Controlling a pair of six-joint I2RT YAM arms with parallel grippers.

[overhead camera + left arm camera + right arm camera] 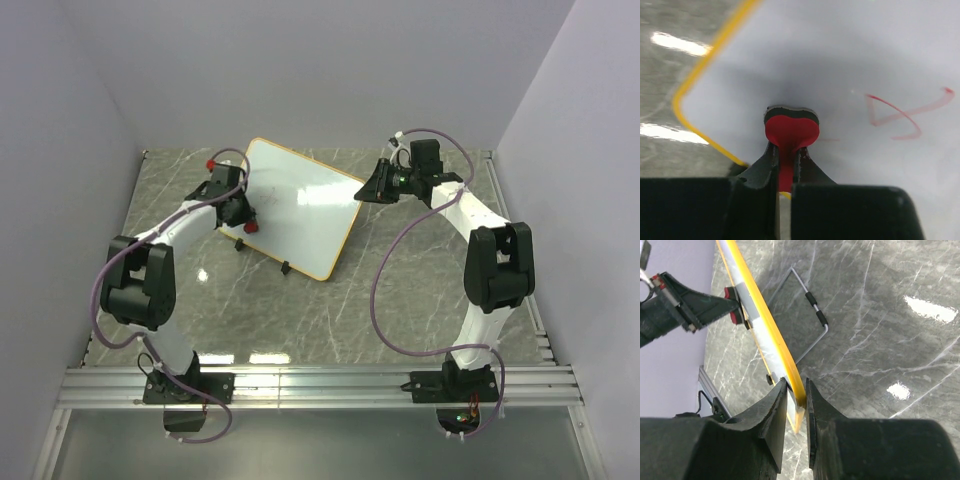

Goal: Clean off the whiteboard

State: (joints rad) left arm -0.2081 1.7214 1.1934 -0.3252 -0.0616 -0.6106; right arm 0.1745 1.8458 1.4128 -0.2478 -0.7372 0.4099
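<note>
The whiteboard (300, 205) is white with a yellow-orange rim and stands tilted on a wire stand at the middle back of the table. My left gripper (243, 212) is shut on the small red eraser (791, 131), whose dark felt end presses on the board (850, 55) near its corner. A red scribble (900, 116) lies to the right of the eraser. My right gripper (372, 186) is shut on the board's right edge, with the yellow rim (771, 335) between its fingers (776, 405). The eraser also shows in the right wrist view (732, 304).
The grey marble table (400, 290) runs to walls on three sides. The board's wire stand (812, 315) rests on the table behind it. Two black clips (285, 268) stick out at the board's near edge. An aluminium rail (320, 385) holds the arm bases.
</note>
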